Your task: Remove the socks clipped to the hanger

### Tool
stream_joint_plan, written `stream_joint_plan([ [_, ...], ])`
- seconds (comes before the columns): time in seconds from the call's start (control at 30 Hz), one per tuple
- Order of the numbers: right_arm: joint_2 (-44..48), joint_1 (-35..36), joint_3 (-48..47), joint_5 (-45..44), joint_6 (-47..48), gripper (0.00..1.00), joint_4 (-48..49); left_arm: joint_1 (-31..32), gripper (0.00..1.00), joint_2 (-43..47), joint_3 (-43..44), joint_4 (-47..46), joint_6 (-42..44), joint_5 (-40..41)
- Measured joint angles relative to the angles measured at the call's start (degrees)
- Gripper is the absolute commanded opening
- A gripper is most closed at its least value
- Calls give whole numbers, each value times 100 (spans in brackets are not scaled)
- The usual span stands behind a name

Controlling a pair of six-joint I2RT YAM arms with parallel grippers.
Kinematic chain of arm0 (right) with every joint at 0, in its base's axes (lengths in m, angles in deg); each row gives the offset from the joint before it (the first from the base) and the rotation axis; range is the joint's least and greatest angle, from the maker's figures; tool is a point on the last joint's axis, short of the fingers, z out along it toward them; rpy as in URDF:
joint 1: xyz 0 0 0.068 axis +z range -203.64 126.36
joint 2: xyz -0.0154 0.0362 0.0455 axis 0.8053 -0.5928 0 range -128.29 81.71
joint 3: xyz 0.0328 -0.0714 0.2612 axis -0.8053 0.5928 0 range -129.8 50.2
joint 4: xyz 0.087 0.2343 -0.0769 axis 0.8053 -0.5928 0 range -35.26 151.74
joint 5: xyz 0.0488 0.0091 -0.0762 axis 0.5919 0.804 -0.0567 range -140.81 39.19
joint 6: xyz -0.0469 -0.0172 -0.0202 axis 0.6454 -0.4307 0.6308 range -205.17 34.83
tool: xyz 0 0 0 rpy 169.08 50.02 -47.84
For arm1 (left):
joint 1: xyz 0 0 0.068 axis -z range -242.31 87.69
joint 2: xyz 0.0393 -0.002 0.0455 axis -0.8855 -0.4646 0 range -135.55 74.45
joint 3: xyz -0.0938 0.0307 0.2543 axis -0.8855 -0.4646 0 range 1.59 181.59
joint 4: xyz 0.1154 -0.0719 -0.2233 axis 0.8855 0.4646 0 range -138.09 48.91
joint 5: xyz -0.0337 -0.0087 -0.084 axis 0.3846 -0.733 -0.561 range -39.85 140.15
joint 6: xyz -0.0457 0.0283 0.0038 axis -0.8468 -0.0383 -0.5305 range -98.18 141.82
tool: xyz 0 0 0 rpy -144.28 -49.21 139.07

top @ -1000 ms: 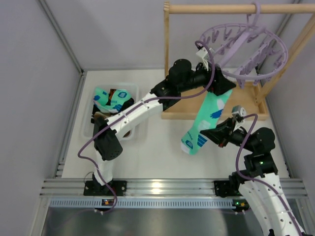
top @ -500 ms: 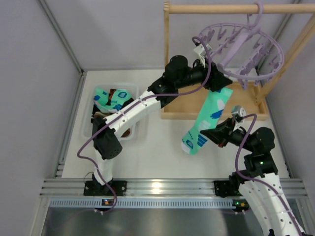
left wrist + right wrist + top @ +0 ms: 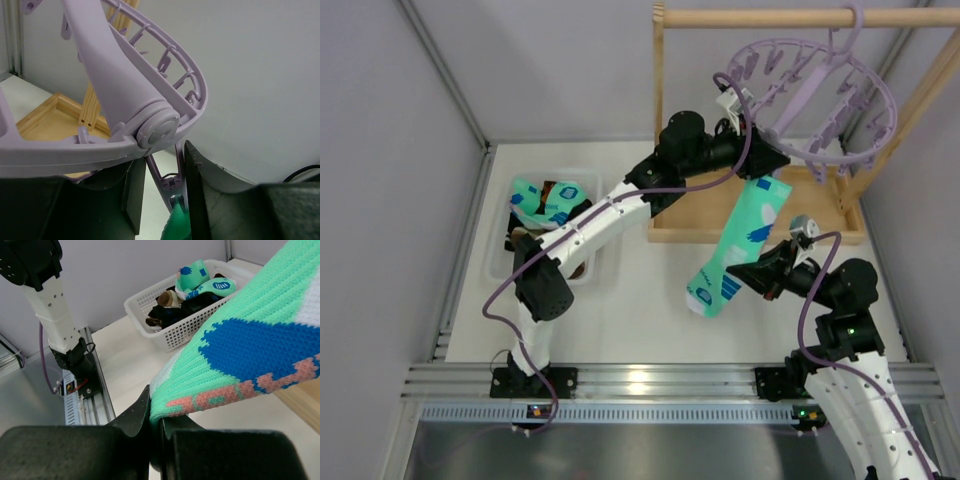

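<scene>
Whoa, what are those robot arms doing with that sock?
They are taking a turquoise sock with blue and white marks off the round lilac plastic hanger. The right claw is shut on the sock's lower end. The left claw has its fingers either side of the small lilac clip peg that pins the sock's top. Other socks lie in the white plastic basket.

The left arm (image 3: 590, 225) stretches from its base at 7 o'clock far out toward 1 o'clock, its hand (image 3: 762, 160) raised and its fingers (image 3: 199, 200) narrowly parted. The right arm (image 3: 850, 330) stands folded at 5 o'clock, its hand (image 3: 758, 273) pointing toward 10 o'clock, fingers pressed together on a turquoise sock (image 3: 745, 235).
</scene>
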Motion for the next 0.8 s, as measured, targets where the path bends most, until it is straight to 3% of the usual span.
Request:
stream_joint_plan([
  [0.1,0,0,4,9,0,0,-2,-24,19,-37,0,-33,4,44],
  [0.2,7,0,24,4,-4,0,0,-24,2,-52,0,-33,4,111],
  [0.6,382,0,238,-28,-232,0,-146,-24,0,-52,-15,-46,4,304],
  [0.63,420,0,271,-28,-256,0,-149,-24,1,-52,-24,-52,4,321],
  [0.67,468,0,315,-28,-282,0,-164,-24,18,-52,-37,-59,4,332],
  [0.73,540,0,376,-68,-304,0,-251,-24,29,-52,-85,-79,0,341],
  [0.8,586,0,393,-170,-313,0,-382,-24,49,-50,-179,-149,-11,354],
])
